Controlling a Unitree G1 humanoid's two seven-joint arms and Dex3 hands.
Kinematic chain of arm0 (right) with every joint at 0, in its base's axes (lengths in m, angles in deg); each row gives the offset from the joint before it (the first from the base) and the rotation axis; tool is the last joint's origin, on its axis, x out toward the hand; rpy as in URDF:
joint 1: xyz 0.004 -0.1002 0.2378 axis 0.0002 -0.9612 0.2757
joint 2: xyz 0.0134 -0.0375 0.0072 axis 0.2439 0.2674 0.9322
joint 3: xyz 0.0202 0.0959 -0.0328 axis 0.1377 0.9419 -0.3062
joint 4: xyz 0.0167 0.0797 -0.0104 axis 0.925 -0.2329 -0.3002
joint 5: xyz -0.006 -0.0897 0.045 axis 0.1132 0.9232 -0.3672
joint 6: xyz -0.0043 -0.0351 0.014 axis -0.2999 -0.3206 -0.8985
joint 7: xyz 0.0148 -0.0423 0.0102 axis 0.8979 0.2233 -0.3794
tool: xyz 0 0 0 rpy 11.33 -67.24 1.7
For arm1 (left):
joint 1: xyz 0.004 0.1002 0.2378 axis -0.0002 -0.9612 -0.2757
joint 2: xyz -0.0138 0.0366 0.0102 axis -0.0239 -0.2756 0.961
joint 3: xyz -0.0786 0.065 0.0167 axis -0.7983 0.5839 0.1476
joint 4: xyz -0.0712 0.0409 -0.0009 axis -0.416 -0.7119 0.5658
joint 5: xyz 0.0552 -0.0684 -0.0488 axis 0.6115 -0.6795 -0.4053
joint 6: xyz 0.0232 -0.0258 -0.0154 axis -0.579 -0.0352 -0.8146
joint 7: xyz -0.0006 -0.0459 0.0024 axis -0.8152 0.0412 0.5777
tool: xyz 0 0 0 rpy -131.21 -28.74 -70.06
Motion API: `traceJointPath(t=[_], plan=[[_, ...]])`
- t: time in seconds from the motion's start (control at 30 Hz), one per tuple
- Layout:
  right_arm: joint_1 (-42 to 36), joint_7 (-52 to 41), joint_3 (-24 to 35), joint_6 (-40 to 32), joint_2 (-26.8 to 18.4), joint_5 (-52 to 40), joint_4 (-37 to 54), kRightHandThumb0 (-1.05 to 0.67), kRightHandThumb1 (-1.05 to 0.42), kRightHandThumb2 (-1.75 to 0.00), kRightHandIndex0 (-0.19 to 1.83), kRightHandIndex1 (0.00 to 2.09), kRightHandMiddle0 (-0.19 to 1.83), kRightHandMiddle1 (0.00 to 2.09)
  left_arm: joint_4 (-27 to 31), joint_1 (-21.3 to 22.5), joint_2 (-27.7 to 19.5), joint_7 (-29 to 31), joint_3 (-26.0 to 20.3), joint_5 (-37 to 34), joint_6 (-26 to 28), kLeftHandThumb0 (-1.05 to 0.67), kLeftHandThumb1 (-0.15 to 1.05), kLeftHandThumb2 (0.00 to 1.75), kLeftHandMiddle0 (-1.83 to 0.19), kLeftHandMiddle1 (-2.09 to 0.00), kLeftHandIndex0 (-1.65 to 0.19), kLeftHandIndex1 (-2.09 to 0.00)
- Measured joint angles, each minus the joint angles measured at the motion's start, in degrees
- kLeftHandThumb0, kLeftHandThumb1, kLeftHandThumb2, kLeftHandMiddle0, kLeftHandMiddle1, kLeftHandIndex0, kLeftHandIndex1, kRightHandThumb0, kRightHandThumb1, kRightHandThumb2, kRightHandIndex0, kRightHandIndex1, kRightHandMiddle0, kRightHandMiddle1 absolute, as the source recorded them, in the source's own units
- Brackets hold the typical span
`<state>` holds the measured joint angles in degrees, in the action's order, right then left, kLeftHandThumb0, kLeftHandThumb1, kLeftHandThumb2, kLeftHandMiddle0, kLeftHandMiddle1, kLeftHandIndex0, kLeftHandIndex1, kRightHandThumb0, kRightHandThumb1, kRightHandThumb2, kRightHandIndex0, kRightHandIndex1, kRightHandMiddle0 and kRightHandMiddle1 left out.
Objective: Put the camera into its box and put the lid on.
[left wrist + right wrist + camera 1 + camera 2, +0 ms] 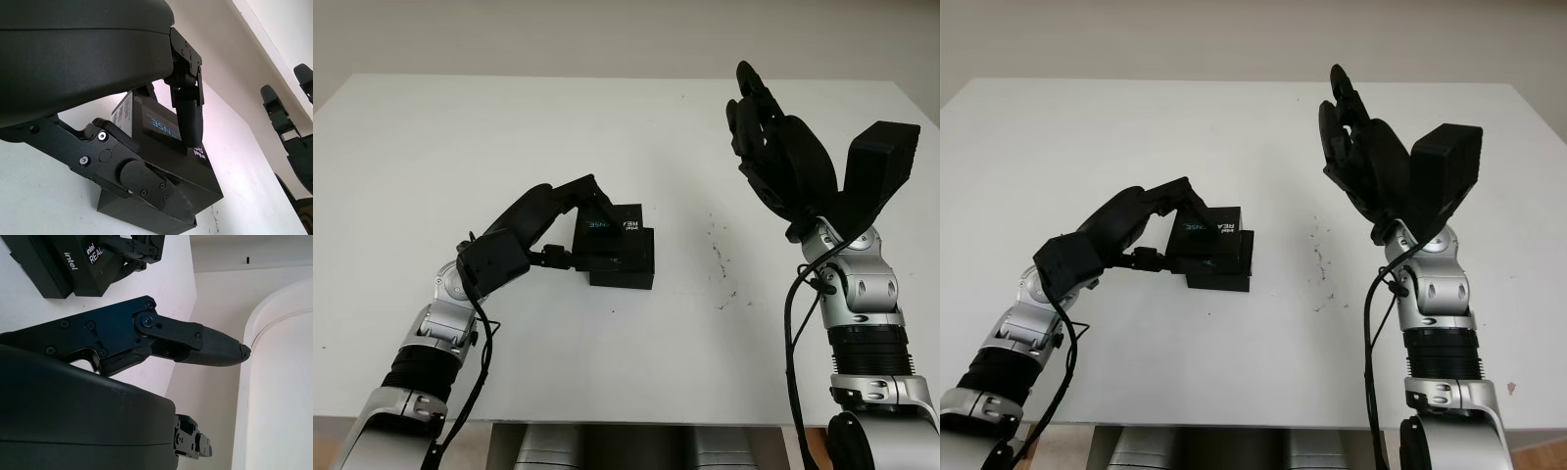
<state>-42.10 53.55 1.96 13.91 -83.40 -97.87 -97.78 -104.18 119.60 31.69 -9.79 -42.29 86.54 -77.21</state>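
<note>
Left hand [570, 220] clamped on the black lid [610, 231] sitting askew over the box [628, 269] — right hand [781, 157] raised, released.

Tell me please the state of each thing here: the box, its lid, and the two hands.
box: on the table, its lid askew over it.
lid: on the box but shifted, not seated square.
left hand: fingers curled on the lid, at the box.
right hand: open, raised above the table's right side, holding nothing.

White table [509, 137], black box [625, 262] lying near its middle
</note>
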Motion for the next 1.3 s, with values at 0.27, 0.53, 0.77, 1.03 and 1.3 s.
traceJointPath(t=[0.27,0.53,0.77,1.03,1.3], plan=[[0.0,0.8,0.1,-0.3,0.0,0.0,0.0,-0.72,-1.05,-0.64,-0.19,0.03,-0.18,0.05,-3.1,0.6,1.3,1.6,0.4,-0.2,-2.5,-0.21,0.95,0.05,-0.43,-1.57,-0.36,-1.5],[0.0,1.0,0.5,-0.2,0.0,-0.2,0.0,-0.71,-1.05,-0.63,-0.19,0.04,-0.17,0.05,-4.4,1.3,2.5,3.3,0.9,-0.8,-2.7,-0.17,0.95,0.05,-0.39,-1.53,-0.35,-1.5],[0.0,0.2,1.0,-0.1,0.0,-1.4,0.0,-0.7,-1.05,-0.63,-0.19,0.02,-0.18,0.05,-4.7,1.4,4.2,3.0,1.0,-1.2,-2.7,-0.19,0.95,0.05,-0.4,-1.59,-0.35,-1.52],[0.0,-0.1,1.1,0.1,0.0,-1.3,0.0,-0.7,-1.05,-0.65,-0.19,0.01,-0.19,0.05,-4.7,1.4,5.7,1.5,1.6,-0.5,-2.7,-0.18,0.94,0.05,-0.39,-1.63,-0.32,-1.57],[0.0,-0.1,1.1,0.4,0.0,-0.9,0.0,-0.7,-1.05,-0.64,-0.19,0.01,-0.19,0.05,0.8,1.2,5.1,0.9,2.5,2.0,1.5,-0.14,0.95,0.06,-0.36,-1.57,-0.28,-1.54]])
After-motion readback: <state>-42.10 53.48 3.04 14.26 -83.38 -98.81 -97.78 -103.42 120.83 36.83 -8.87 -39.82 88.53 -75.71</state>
